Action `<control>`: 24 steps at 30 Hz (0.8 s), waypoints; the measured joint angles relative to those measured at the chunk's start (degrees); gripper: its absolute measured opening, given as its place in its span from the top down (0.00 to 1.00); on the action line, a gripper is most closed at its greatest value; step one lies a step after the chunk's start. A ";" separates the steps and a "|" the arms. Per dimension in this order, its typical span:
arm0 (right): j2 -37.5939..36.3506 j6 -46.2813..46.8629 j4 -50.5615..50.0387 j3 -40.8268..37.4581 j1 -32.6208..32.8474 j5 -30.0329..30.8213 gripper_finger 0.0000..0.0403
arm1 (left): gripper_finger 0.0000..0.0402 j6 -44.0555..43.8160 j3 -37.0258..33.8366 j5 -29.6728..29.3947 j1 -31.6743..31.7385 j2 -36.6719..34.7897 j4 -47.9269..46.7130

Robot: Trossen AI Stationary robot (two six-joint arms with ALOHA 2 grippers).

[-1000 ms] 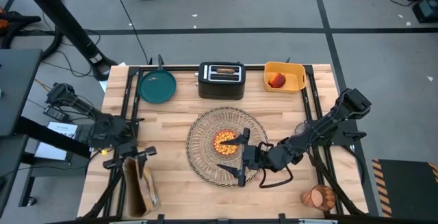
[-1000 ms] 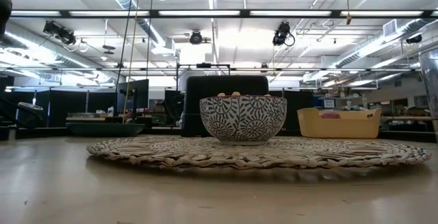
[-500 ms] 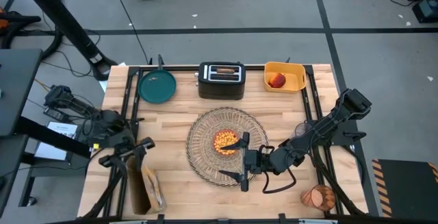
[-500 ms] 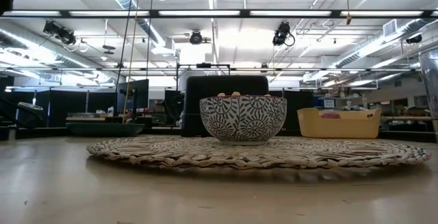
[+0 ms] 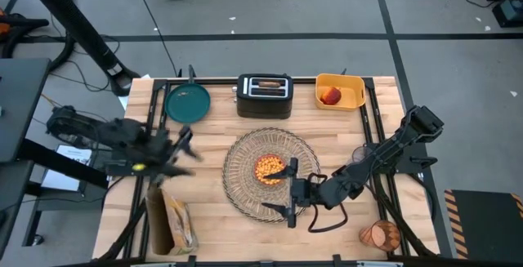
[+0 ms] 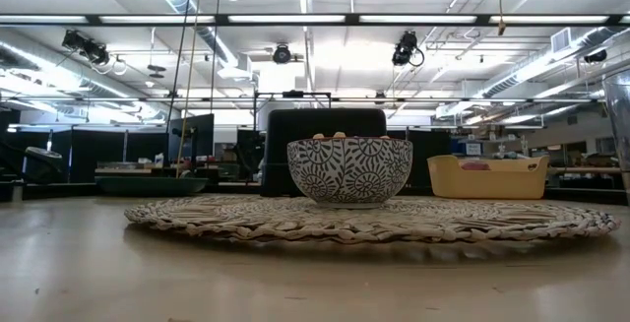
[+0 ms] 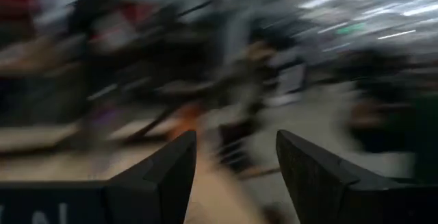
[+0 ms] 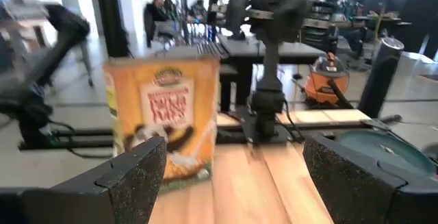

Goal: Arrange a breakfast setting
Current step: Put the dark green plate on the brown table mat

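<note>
The round woven placemat (image 5: 270, 174) lies in the middle of the counter (image 5: 204, 218), and the small cereal bowl (image 5: 270, 168), patterned on the outside and filled with orange-yellow cereal, sits on it near its centre; that much of the breakfast setting looks done. The rest appears to be still to come. The dark teal plate (image 5: 187, 103) lies at the far left of the counter, well apart from the mat, beside the black toaster (image 5: 264, 95), whose slots show something brownish that may be the toast, though it is too small to be sure. The red fruit (image 5: 330, 95) rests in the yellow bin (image 5: 340, 91) at the far right corner, and the orange tumbler (image 5: 379, 235) lies on its side at the near right corner. No spoon shows in any view. A cereal box (image 5: 176, 224) stands at the near left of the counter. The right gripper (image 5: 288, 192) hovers just at the near right edge of the mat, beside the bowl, its jaws spread wide and holding nothing. The left gripper (image 5: 178, 151) is blurred between the plate and the cereal box, jaws apart and empty in its wrist view.
</note>
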 joint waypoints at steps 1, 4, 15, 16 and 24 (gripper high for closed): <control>0.00 0.07 -1.06 0.00 0.00 0.86 0.14 | 0.47 -0.02 1.25 -4.62 0.75 1.59 -2.64; -0.04 2.38 -4.86 -0.27 -0.04 2.51 0.14 | 0.48 0.07 2.77 -15.23 4.14 6.64 -7.39; -0.02 5.03 -6.70 -8.35 -1.84 2.76 0.14 | 0.48 -7.64 2.84 -21.75 25.31 27.88 -17.24; -0.02 3.61 -6.52 -8.35 -2.37 2.71 0.14 | 0.48 -8.79 2.84 -21.77 27.18 29.82 -18.05; -2.75 -0.25 -7.97 -8.33 -5.91 0.49 0.14 | 0.48 -11.88 2.82 -22.39 39.04 38.63 -22.35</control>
